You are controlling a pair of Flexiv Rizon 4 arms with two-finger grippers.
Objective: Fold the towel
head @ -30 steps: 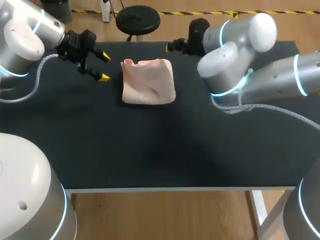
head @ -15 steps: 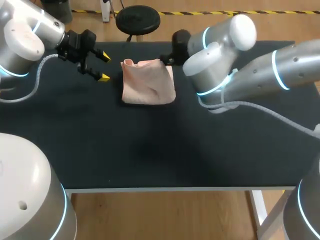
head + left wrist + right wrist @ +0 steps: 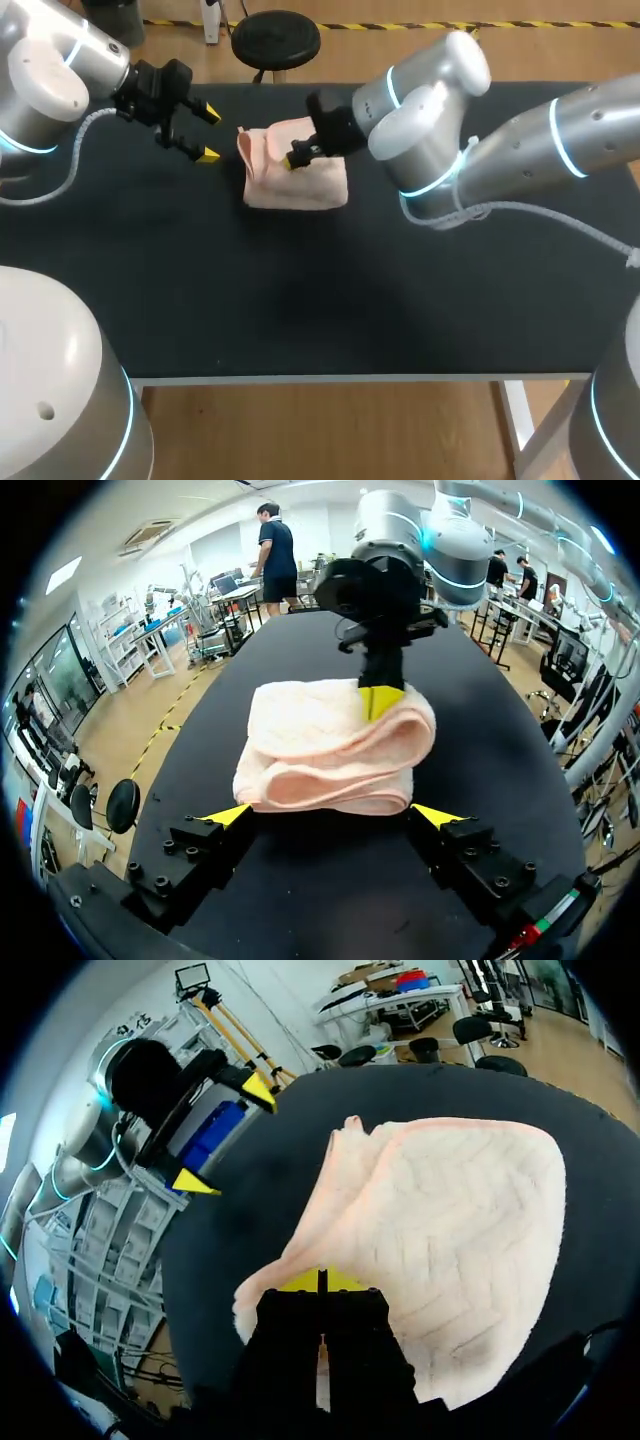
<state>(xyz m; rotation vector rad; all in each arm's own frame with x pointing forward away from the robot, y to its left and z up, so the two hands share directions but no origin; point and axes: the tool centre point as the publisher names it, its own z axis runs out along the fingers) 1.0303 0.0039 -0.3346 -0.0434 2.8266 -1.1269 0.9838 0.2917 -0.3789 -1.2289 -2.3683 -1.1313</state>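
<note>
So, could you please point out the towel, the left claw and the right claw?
towel [image 3: 312, 188]: head view, on its flat near part.
left claw [image 3: 210, 134]: head view, midway between its yellow tips.
right claw [image 3: 320, 1280]: right wrist view, where its yellow tips meet.

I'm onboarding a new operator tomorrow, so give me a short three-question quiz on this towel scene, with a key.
1. True or false: the left arm's jaws are shut on the towel.
2. Which jaws pinch the towel's upper layer? A) the left arm's B) the right arm's C) both
3. Fill in: the towel lies on a ___ table.
Key: 1 false, they stand open beside the towel, apart from it; 2 B, the right arm's jaws; 3 black.
</note>
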